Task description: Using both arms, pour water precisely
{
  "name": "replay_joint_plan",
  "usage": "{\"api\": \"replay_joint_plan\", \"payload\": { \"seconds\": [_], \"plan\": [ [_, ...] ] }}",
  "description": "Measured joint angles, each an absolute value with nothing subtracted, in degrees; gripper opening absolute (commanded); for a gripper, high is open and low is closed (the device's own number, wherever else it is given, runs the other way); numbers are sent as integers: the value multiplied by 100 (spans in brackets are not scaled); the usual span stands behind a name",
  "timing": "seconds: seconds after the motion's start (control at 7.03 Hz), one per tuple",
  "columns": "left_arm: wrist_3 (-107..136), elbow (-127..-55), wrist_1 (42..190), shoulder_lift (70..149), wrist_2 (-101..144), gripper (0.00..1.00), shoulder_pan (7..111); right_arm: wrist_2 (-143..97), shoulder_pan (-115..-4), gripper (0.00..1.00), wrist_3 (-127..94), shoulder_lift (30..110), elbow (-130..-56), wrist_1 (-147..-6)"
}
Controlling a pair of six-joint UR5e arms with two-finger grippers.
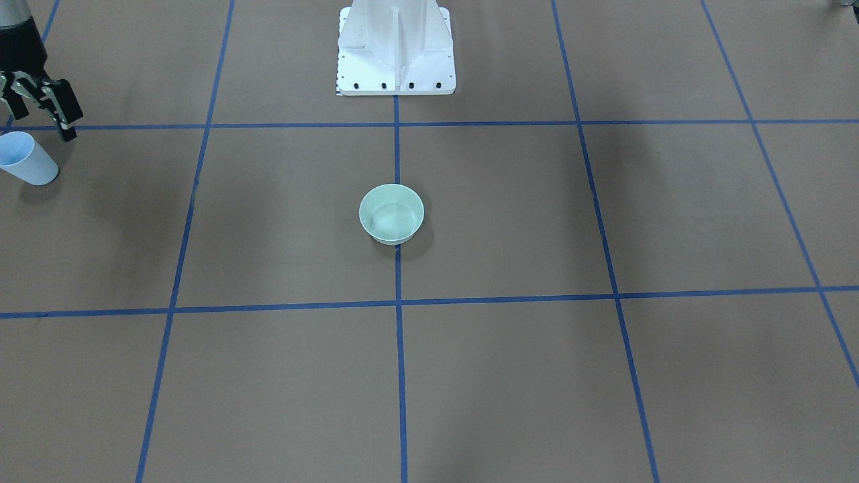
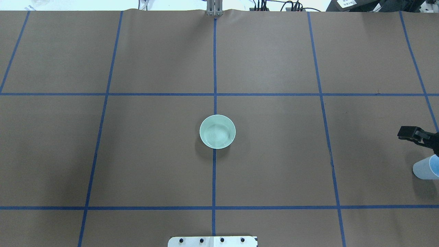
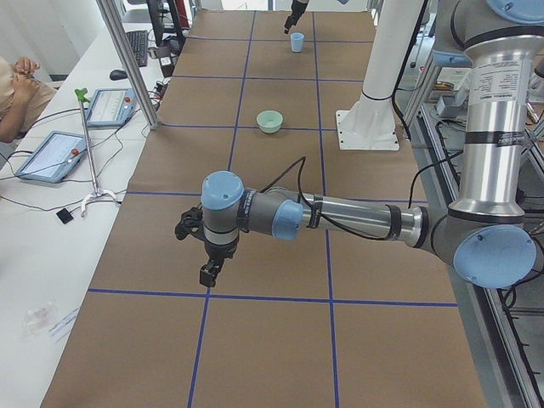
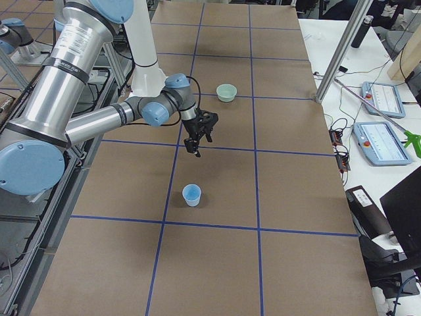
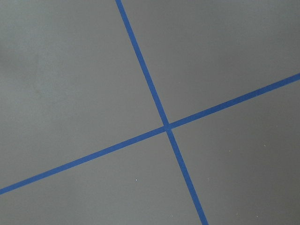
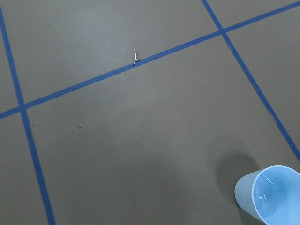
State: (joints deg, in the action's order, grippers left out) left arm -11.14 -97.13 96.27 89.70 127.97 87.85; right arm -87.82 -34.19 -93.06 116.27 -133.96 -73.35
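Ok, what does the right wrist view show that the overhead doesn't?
Only the right wrist view: what look like droplets on a tape line. Only the overhead: the bowl, the right hand and the pedestal base. Both: the blue cup, upright at the frame's edge, and the brown table with blue tape.
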Motion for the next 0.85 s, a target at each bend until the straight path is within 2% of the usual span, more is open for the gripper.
{"api": "replay_joint_plan", "payload": {
  "seconds": [0.28,0.57,0.85],
  "plan": [
    [-1108,-9720,9632,8967,12797,100,8788,-7263,-2243,100,-10962,11793,-13038,-7376],
    [-1107,-9740,9633,8969,12799,100,8789,-6484,-1765,100,-11860,11929,-12548,-7407],
    [-1107,-9746,9633,8972,12804,100,8784,-6240,-1452,100,-12476,12079,-12438,-7714]
  ]
}}
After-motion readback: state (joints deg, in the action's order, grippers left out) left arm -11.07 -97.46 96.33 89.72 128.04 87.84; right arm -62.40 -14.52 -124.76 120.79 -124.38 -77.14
